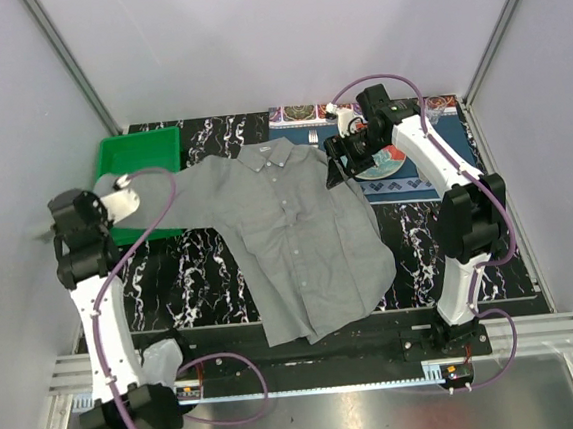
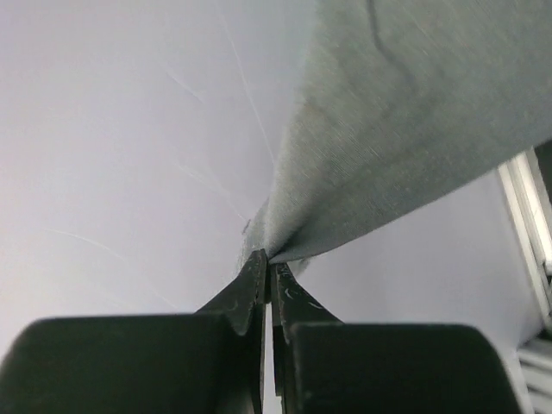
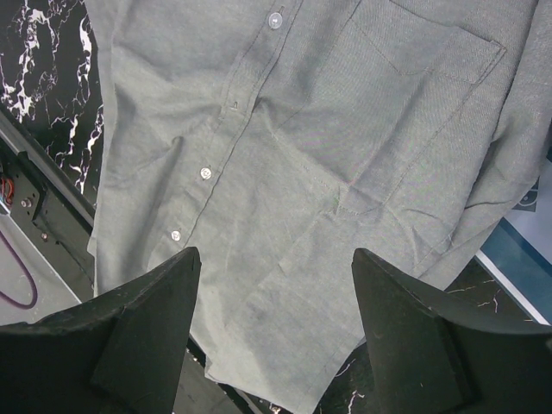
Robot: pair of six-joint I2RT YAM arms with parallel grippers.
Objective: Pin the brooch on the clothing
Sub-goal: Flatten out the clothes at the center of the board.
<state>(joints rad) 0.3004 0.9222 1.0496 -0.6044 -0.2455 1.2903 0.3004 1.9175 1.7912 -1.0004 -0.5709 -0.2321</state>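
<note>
Two arms, one grey shirt [image 1: 288,234], spread face up on the black marbled table [image 1: 192,283] with the collar toward the far side.

Risks, near to far, as judged. The hem [image 1: 312,335] reaches the table's near edge, so any drag that way could let cloth slide off. Mid-left, the left gripper [image 2: 269,266] is clamped on a small fold of the left sleeve [image 1: 180,199] and holds it up off the table by the very tips. Thin cloth in so slight a pinch may slip if the arm pulls harder. A firm leftward pull would haul the whole shirt and ruck the chest. Far right, the right gripper [image 3: 274,254] has its jaws spread wide with nothing between them. No brooch made out in any view, so pinning cannot start until it is found and picked up, probably a small, fiddly grasp.

Positions, near to far. Shirt body lies between the two arms, mostly flat. Sleeve runs out left to the left gripper, touching, pinched. Right gripper hangs above the shirt front, apart from it. In its own view the buttons [image 3: 205,172] sit below at left and the chest pocket [image 3: 431,52] farther off at right. Beyond: green bin [image 1: 140,147] far left, behind the held sleeve. Blue patterned placemat [image 1: 414,181] far right, under the right arm. The shirt's right shoulder lies beside or over the placemat's edge, cannot tell which.
</note>
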